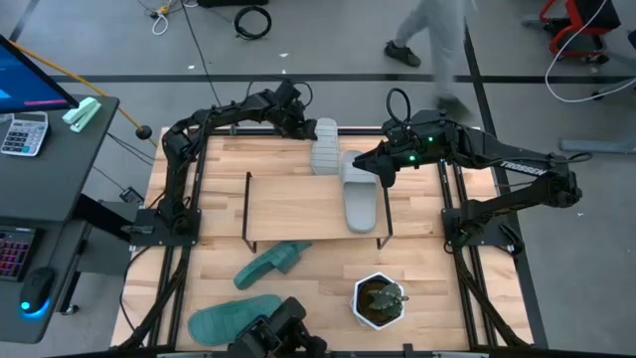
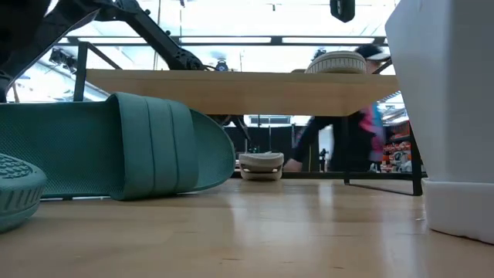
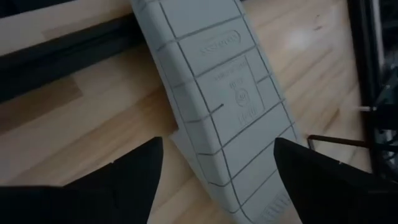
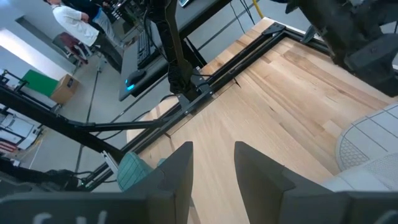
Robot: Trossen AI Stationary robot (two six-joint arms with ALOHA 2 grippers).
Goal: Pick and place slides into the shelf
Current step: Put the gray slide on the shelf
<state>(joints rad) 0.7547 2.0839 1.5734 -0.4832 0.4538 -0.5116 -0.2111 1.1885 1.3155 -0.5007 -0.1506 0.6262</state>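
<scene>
One light grey slide (image 1: pixel 360 196) lies on the shelf's (image 1: pixel 298 204) wooden top, at its right end, and shows above the board in the low view (image 2: pixel 337 62). A second grey slide (image 1: pixel 326 145) lies sole up on the table behind the shelf. My left gripper (image 1: pixel 306 125) hangs open over it, a finger on either side of the sole (image 3: pixel 217 93), touching nothing that I can see. My right gripper (image 1: pixel 381 171) is by the far end of the slide on the shelf, its fingers (image 4: pixel 212 149) a narrow gap apart and empty. Two teal slides (image 1: pixel 273 261) (image 1: pixel 234 318) lie on the near table.
A white hexagonal pot with a plant (image 1: pixel 380 298) stands near the table's near right edge. Black frame rails (image 1: pixel 194 189) run along the table's sides. A desk with a keyboard and calculator (image 1: pixel 25 134) is off to the left. A person (image 1: pixel 432 30) walks beyond the far edge.
</scene>
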